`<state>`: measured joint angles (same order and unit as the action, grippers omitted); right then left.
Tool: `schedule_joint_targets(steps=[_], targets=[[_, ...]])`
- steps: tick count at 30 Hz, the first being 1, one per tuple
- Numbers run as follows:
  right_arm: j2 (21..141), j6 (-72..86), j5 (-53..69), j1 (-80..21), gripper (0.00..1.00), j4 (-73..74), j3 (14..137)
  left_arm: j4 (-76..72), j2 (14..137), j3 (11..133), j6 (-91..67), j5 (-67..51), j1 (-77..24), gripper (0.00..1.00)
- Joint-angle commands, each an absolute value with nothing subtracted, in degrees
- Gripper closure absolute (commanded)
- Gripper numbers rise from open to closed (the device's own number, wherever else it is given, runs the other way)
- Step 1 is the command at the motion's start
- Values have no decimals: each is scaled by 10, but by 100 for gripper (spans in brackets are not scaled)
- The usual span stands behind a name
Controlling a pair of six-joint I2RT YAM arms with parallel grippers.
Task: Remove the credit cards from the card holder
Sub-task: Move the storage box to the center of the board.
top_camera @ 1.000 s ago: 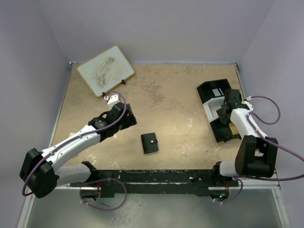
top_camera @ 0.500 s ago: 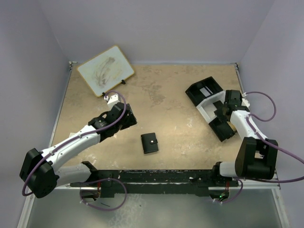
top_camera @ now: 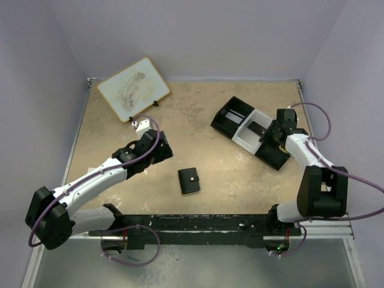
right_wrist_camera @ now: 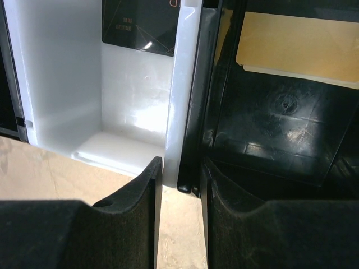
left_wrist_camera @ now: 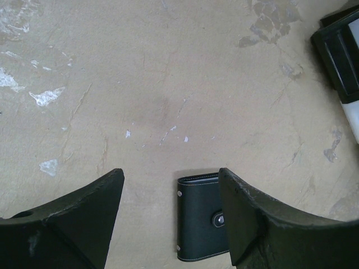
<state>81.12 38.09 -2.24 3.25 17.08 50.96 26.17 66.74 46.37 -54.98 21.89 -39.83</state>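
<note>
Noted right fingers (top_camera: 268,138) clamped on an inner wall of the tray (top_camera: 243,138), one finger inside the white middle compartment, the other inside the black compartment on its near side. Saw a dark flat piece (right_wrist_camera: 140,22) lying in the white compartment and a tan flat piece (right_wrist_camera: 297,47) in the black one; cannot tell what either is.

Found left fingers (top_camera: 163,152) spread wide, gripping nothing, hanging over the bare surface (top_camera: 198,108) just to the far left of the card holder (top_camera: 190,180).

Checked against a second back: tray dragged and swung from the far right edge toward the middle, now lying slanted and nearer the card holder, though well apart from it. Left arm not moved. Card holder in the same spot, near the middle of the surface, folded shut with snap stud (top_camera: 192,177) facing up. No credit cards showing from the holder.

Judged as set-up only, probably bringing the tray within reach as a drop place. Removal not yet begun. Next move calls for letting go of the tray, then undoing the snap, likely with one arm pinning the holder.
</note>
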Motion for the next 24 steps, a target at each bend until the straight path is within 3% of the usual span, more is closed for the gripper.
schedule_joint_targets(steps=[1, 12, 24], targets=[[827, 312, 37, -10, 77, 186, 587, 242, 670, 469, -558, 221, -400, 34], [865, 253, 172, -34, 83, 275, 702, 248, 663, 466, -557, 223, -400, 34], [885, 299, 125, -103, 83, 227, 690, 255, 666, 467, -555, 220, -400, 34]])
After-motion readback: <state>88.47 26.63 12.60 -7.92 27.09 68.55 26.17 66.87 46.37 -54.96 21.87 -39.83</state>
